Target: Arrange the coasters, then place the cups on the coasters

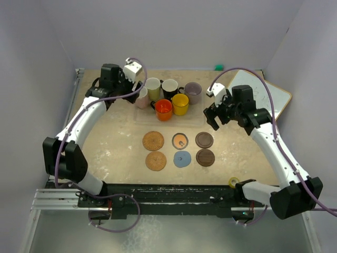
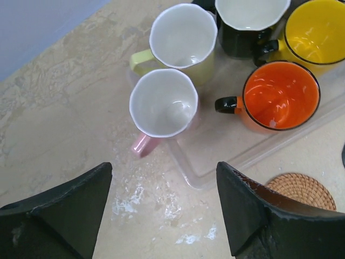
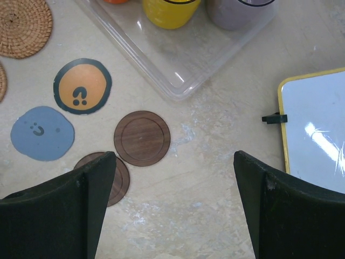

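Your left hand (image 2: 163,170) hangs agape over the pink cup (image 2: 163,102), packed in the tray (image 2: 215,162) and seemingly touching the yellow-green cup (image 2: 183,38), so a crooked descent could knock both; your right hand (image 3: 175,159) gapes above the coasters (image 3: 142,138).

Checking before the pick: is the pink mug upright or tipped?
Upright: the pink mug has its rim facing up, white inside showing.
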`<move>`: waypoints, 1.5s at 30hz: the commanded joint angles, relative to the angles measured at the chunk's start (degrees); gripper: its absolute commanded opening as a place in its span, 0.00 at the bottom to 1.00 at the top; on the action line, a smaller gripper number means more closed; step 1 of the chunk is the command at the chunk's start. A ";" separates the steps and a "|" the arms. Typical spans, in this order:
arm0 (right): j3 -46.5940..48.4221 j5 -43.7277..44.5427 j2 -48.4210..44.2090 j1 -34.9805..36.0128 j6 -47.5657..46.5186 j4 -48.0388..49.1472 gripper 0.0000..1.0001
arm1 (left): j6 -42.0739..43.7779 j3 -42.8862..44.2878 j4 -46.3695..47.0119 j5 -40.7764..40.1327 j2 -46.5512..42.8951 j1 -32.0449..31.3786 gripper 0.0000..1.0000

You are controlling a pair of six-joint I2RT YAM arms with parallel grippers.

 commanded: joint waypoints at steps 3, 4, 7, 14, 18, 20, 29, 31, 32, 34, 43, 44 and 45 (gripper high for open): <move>0.47 -3.64 -2.11 0.25 0.75 1.06 0.93 | -3.99 7.30 0.44 2.70 5.73 3.35 0.77; 0.48 -3.84 -2.03 0.25 0.67 1.02 0.93 | -4.26 8.12 0.54 3.24 6.82 3.87 0.77; 0.37 -3.79 -1.98 0.20 0.57 0.73 0.93 | -4.52 10.85 0.08 4.76 10.36 4.79 0.75; -0.81 -3.57 -2.81 0.20 0.31 1.24 0.93 | -3.14 21.96 -7.25 8.64 20.36 6.13 0.63; -0.91 -3.58 -2.36 0.22 0.09 1.44 0.93 | -1.42 30.19 -12.99 9.47 26.35 6.13 0.56; -0.72 -3.58 -1.89 0.25 -0.04 1.04 0.93 | -0.29 33.35 -15.71 9.07 28.95 6.13 0.54; -1.46 -3.57 -2.35 0.24 -0.54 0.90 0.93 | 3.09 42.82 -22.67 7.85 36.61 6.22 0.48; -1.62 -3.40 -2.50 0.25 -0.61 0.80 0.93 | 3.49 44.15 -23.91 8.26 37.89 6.28 0.47; -1.70 -3.43 -2.60 0.24 -0.69 0.88 0.94 | 3.66 45.07 -24.44 8.69 38.56 6.22 0.46; -1.73 -3.78 -2.79 0.25 -0.93 0.70 0.94 | 3.74 46.83 -25.66 9.18 39.95 6.29 0.44; -1.94 -4.09 -2.20 0.25 -1.40 0.52 0.94 | 3.39 53.15 -28.77 12.27 45.42 6.26 0.37; -1.93 -4.09 -2.10 0.24 -1.37 0.53 0.94 | 3.32 53.21 -28.77 12.56 45.59 6.23 0.36; -2.02 -4.10 -2.01 0.25 -1.52 0.54 0.94 | 3.21 53.36 -28.72 12.83 45.81 6.26 0.35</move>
